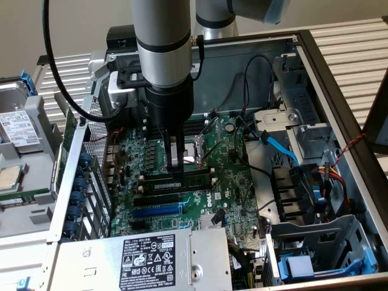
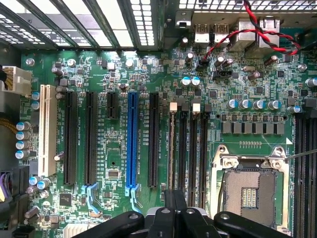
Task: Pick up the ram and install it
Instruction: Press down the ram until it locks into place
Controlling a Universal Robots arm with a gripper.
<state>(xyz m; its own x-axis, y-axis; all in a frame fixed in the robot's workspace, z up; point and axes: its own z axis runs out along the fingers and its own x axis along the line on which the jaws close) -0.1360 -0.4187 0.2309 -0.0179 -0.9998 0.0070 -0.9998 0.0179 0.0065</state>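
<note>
The gripper (image 1: 175, 165) is closed, its tips pressing down on the ram (image 1: 179, 179), which sits in a memory slot beside the processor socket (image 2: 250, 191). Seating it well likely needs even, straight downward pressure along the stick.

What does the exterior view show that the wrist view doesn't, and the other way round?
Exterior view: the arm reaching into the open case, gripper shut at the ram, plus the power supply label and drive cage. Wrist view: the white slot and red-black twisted wires. Both share the green motherboard, the blue expansion slot and the CPU socket.
</note>
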